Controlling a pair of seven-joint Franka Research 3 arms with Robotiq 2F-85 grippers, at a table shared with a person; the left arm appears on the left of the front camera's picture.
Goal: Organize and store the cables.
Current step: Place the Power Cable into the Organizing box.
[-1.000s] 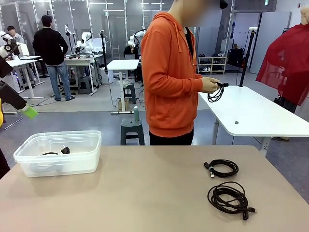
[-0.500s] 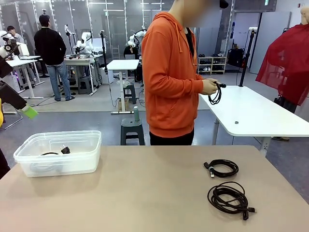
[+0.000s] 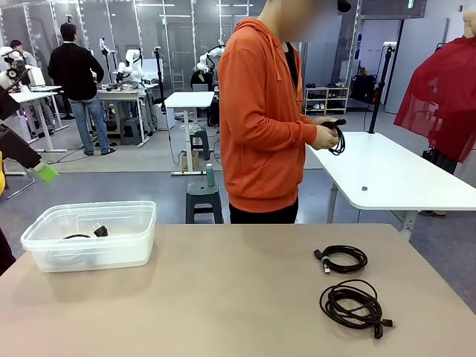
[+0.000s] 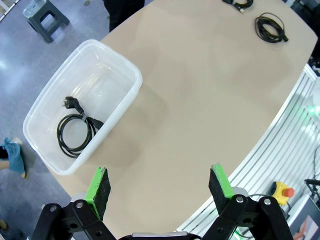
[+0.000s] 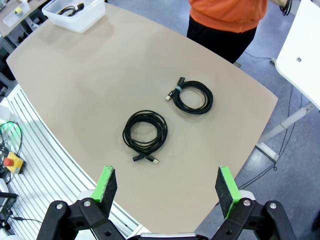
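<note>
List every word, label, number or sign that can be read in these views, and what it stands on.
No text is legible in any view.
Small green sign high in the background: too small to read.
Emergency-stop button: no label legible.
Clear bin, cables, table: no print seen.

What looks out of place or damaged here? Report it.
Nothing is damaged or spilled. A nearer cable coil and a farther cable coil lie loose on the table, outside the clear bin, which holds one cable; the person's hand holds a fourth cable.
</note>
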